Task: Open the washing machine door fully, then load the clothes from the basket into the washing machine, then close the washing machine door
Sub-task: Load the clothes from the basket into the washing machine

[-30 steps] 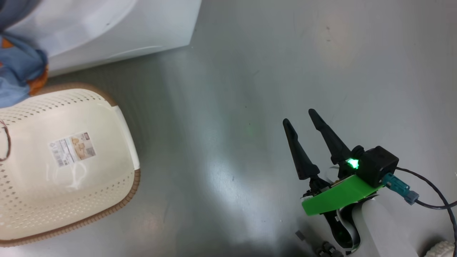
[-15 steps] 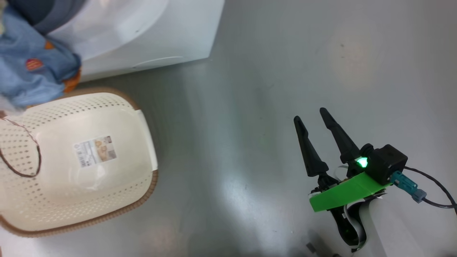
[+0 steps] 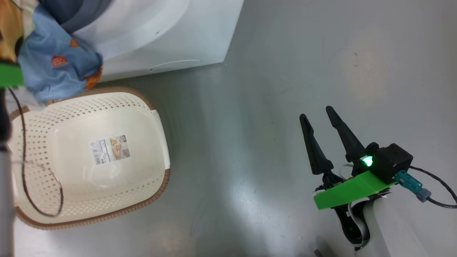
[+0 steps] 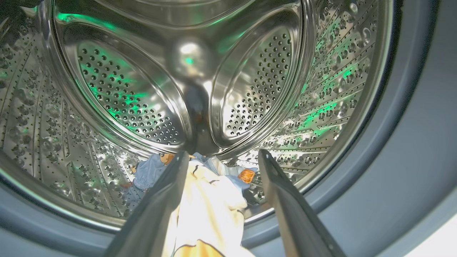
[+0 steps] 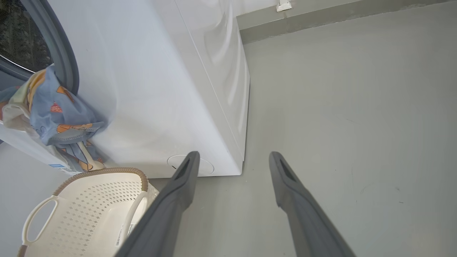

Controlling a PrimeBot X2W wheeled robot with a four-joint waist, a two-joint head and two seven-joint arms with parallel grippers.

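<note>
Now the camera has panned left: clothes (image 3: 57, 67) drape over the washing machine (image 3: 171, 35) mouth, basket (image 3: 142, 107) empty; left end effector (image 4: 224, 153) and right end effector (image 3: 315, 112) spread; pushing-in likely remains.

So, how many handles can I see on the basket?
2, in the right wrist view: one handle at the basket's picture-left end, the second handle at its picture-right end.

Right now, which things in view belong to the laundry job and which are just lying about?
Job: clothes, hanging out of the washing machine mouth; basket, empty; drum; left gripper, right gripper, both open.
Not job: dark cable across basket; white fitting at wall base.
</note>
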